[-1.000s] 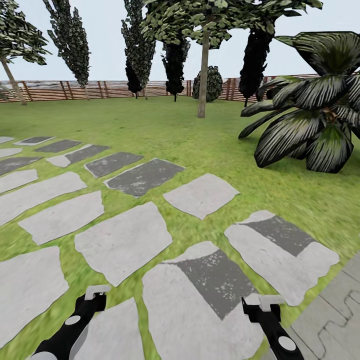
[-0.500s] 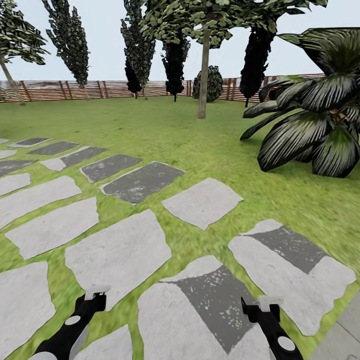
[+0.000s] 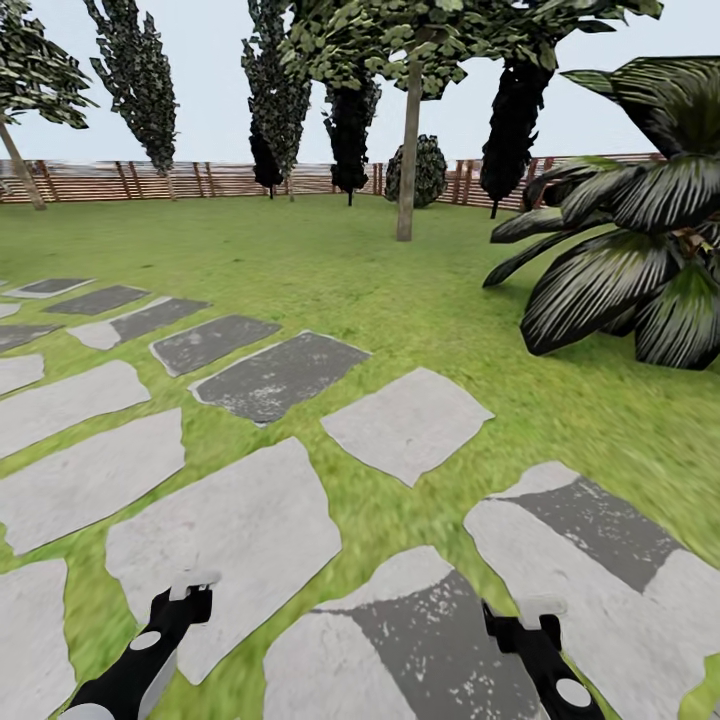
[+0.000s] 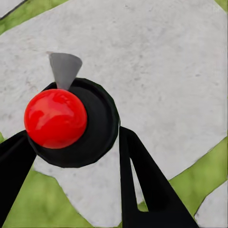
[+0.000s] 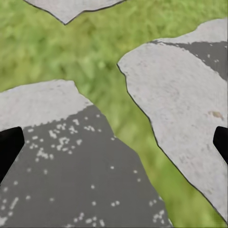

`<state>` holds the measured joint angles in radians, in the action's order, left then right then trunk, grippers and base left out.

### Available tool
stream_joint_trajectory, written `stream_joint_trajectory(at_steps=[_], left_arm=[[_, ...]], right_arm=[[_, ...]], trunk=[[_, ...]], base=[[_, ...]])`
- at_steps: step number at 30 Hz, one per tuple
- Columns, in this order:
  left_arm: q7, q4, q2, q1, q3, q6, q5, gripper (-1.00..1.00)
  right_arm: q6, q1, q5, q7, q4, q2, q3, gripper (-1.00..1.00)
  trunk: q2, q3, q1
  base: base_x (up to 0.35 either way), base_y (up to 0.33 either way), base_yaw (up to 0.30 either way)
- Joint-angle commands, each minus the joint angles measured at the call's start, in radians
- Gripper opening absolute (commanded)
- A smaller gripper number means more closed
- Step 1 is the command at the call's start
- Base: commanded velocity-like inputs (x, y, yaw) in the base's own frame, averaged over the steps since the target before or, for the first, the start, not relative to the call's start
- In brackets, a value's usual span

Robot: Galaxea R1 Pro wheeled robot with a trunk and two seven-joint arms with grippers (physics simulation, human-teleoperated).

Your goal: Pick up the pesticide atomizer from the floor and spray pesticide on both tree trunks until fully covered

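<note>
The pesticide atomizer (image 4: 71, 123), a black round-topped body with a glossy red ball cap and a short grey cone nozzle, sits between the two black fingers (image 4: 142, 180) of the left gripper (image 3: 192, 585), which press against its sides and hold it above a pale grey stepping stone (image 4: 156, 61). In the head view this gripper hangs low at the near edge of the lawn (image 3: 330, 250), over another pale flagstone (image 3: 225, 540).

The right gripper (image 3: 535, 612) hangs over a two-tone grey and dark stone (image 3: 440, 650); in its wrist view the fingertips (image 5: 9, 147) sit at opposite edges, spread wide with nothing between them.

Far across the green lawn, near the brown slatted wooden fence (image 3: 200, 180), stands a tall tree with a smooth, bare grey-brown trunk (image 3: 407, 160) and a blocky dark-green crown (image 3: 400, 40). A second pale, leaning trunk (image 3: 20, 165) rises at the lawn's far left edge. Narrow near-black cypresses (image 3: 350, 120) and a round dark bush (image 3: 430, 170) line the fence. A broad-leaved palm (image 3: 640, 280) spreads along the lawn's right edge.
</note>
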<state>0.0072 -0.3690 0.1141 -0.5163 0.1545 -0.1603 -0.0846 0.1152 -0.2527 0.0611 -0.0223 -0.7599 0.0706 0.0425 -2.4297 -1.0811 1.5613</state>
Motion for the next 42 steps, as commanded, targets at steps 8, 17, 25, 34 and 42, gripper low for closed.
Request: stream_joint_trajectory(at_steps=[8, 17, 25, 34, 42], left_arm=[[0.0, 0.001, -0.001, -0.001, 0.005, -0.004, -0.009, -1.0], [0.0, 0.001, -0.001, 0.0, 0.005, -0.004, -0.009, -1.0], [0.0, 0.001, -0.001, 0.0, 0.005, -0.004, -0.009, -1.0], [0.0, 0.001, -0.001, 0.001, 0.006, -0.004, -0.009, -1.0], [0.0, 0.001, -0.001, 0.001, 0.009, -0.004, -0.009, -1.0]], right_arm=[[0.003, 0.0, 0.006, -0.002, 0.006, -0.001, 0.001, 1.0], [0.004, 0.0, 0.006, -0.004, 0.007, -0.002, 0.0, 1.0], [0.004, 0.0, 0.006, -0.004, 0.007, -0.003, 0.0, 1.0], [0.003, 0.0, 0.006, -0.004, 0.01, -0.003, 0.0, 1.0], [0.003, 0.0, 0.006, -0.004, 0.01, -0.003, 0.0, 1.0]], trunk=[[0.0, -0.001, 0.0], [0.0, -0.001, 0.0], [0.0, -0.001, 0.0], [0.0, -0.001, 0.0], [0.0, -0.001, 0.0]], base=[[0.337, 0.0, 0.0], [0.337, 0.0, 0.0], [0.337, 0.047, 0.0], [0.328, 0.127, 0.0], [0.324, 0.142, 0.0]])
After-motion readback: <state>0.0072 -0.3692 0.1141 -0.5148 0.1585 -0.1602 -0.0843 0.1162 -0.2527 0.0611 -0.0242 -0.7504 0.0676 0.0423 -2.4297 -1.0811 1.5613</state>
